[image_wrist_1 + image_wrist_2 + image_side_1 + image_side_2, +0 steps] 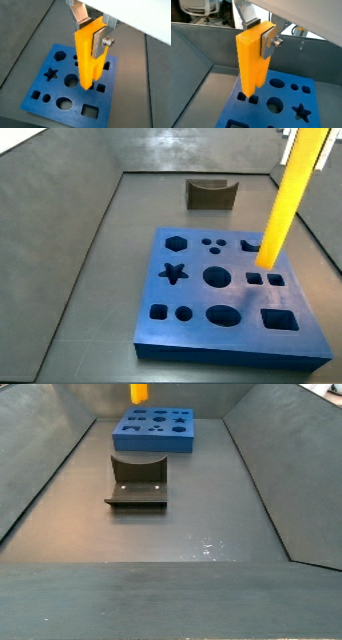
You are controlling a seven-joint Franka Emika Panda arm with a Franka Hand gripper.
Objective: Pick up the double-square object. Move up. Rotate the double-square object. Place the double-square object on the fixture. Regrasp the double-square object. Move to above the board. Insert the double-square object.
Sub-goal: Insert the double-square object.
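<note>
Status: you're at the last leg. Tool (93,36) is clamped on the upper end of the double-square object (87,60), silver fingers (102,41) pressed on its sides in both wrist views, and the yellow-orange block hangs roughly upright above the board (201,328). Its lower end sits just over the pair of small square holes (246,98), near them but I can't tell if the prongs have entered yet; in a side view the tip reads as close above the blue face by the square pair (265,279). Fixture (210,194) stands empty on the floor beyond the board, well apart from it, so my read is that pick, rotate, place and regrasp are behind you and the move over the board is basically done. Left: line the two prongs up with the two squares and push down to insert. Check alignment first, since the block looks slightly tilted in that side view.
</note>
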